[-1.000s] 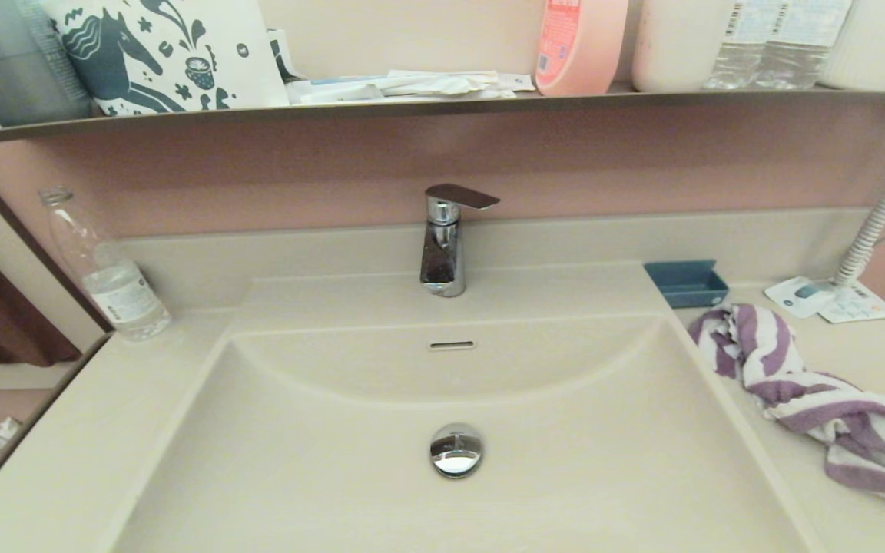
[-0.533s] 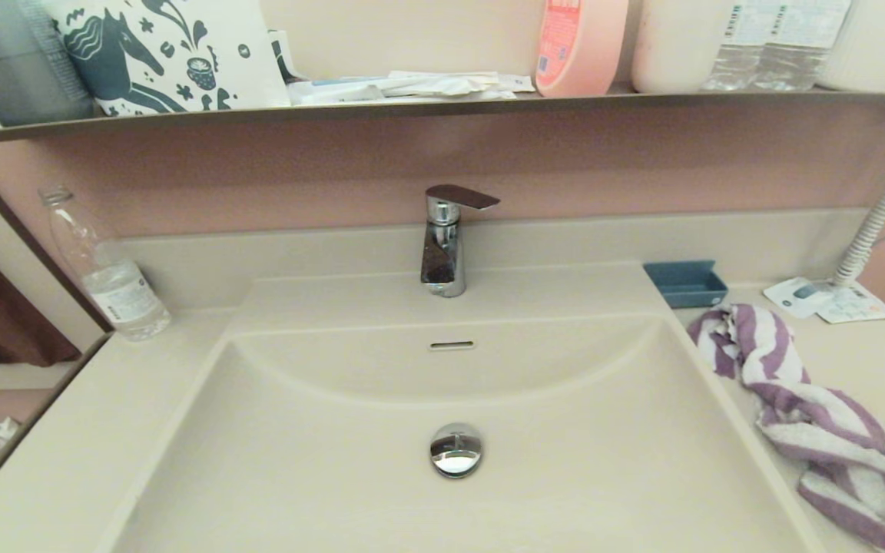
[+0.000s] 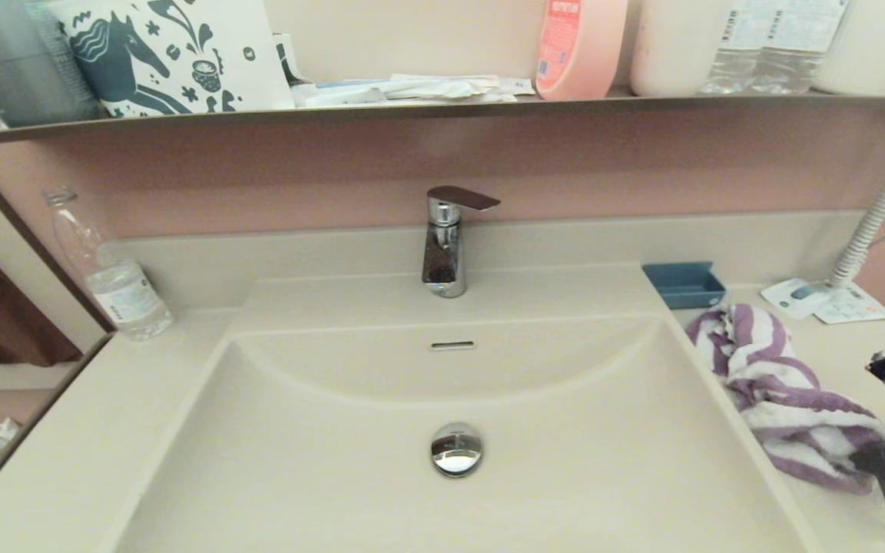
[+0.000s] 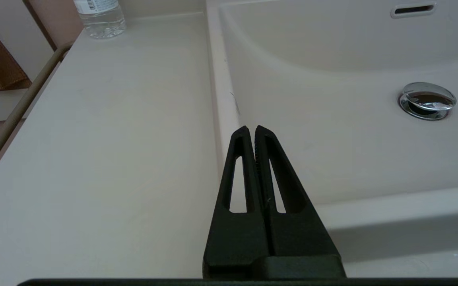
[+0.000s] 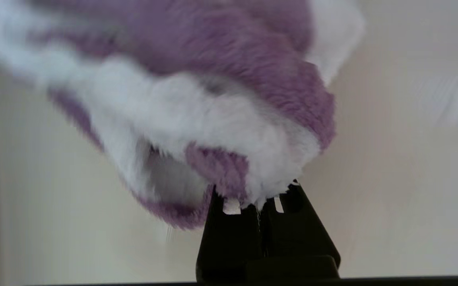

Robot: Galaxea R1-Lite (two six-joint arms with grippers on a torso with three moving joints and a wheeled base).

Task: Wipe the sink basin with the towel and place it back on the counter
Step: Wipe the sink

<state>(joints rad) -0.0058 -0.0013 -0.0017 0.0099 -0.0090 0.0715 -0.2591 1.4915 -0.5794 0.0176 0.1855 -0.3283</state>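
Note:
The purple-and-white striped towel (image 3: 773,376) lies bunched on the counter (image 3: 846,342) to the right of the sink basin (image 3: 319,468). My right gripper (image 3: 865,459) is at the towel's near end, low over the counter near the right edge. In the right wrist view its fingers are shut on a fold of the towel (image 5: 213,111), which covers the tips of the right gripper (image 5: 257,198). My left gripper (image 4: 251,129) is shut and empty over the basin's left rim, out of the head view. The chrome drain plug (image 3: 456,449) shows in the bare basin.
A chrome faucet (image 3: 444,246) stands behind the basin. A small blue tray (image 3: 684,283) and leaflets (image 3: 826,301) lie behind the towel, beside a white coiled cord (image 3: 876,215). A water bottle (image 3: 108,269) is at the back left. The shelf (image 3: 442,107) above carries a horse-print bag and bottles.
My right gripper came into view from the right edge and closed on the towel's near end. That end was drawn in, and the towel is now more bunched.

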